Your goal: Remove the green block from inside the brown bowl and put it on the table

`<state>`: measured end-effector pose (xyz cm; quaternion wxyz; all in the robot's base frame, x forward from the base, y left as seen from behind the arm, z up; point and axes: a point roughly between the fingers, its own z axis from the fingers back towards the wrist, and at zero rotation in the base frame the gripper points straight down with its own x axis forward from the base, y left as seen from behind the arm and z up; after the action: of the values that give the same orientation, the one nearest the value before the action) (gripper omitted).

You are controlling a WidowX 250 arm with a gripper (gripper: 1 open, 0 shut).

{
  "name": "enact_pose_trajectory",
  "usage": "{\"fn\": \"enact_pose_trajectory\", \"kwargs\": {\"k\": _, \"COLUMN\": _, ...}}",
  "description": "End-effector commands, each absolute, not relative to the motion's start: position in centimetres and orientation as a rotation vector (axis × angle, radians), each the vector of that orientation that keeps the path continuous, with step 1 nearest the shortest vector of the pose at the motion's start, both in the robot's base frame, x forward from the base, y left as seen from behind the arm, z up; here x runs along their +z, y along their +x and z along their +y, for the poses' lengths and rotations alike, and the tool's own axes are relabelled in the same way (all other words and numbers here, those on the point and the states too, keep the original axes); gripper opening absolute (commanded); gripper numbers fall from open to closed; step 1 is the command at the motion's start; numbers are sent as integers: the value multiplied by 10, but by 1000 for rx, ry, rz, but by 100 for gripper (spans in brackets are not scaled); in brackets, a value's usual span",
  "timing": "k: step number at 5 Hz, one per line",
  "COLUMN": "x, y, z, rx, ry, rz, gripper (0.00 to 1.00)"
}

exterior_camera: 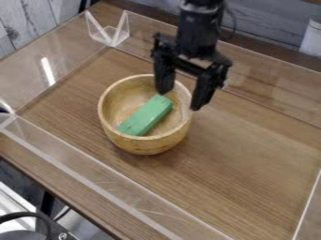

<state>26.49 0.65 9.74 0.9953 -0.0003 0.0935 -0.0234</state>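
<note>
Lying inside the bowl, green block sits between seven and eight o'clock from the open gripper; its long axis runs roughly one to seven o'clock.

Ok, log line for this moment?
gripper: open, above bowl rim | green block: inside brown bowl | held: nothing

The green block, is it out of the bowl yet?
Not yet. Nothing looks done: the green block lies inside the brown bowl. The black gripper is open above the bowl, holding nothing. Still left: grab the block, lift it out and put it on the table.
</note>
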Motion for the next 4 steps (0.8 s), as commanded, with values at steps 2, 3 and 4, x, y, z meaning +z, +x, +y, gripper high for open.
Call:
{"fn": "enact_pose_trajectory", "kwargs": {"k": 2, "x": 93, "y": 249, "z": 32, "rx": -64, "ry": 20, "rz": 115, "gripper": 100}}
{"fn": "enact_pose_trajectory", "kwargs": {"k": 3, "x": 82, "y": 242, "z": 42, "rx": -59, "ry": 26, "rz": 117, "gripper": 100}}
{"fn": "enact_pose_trajectory", "kwargs": {"k": 4, "x": 72, "y": 240, "z": 49, "rx": -53, "ry": 27, "rz": 127, "gripper": 100}}
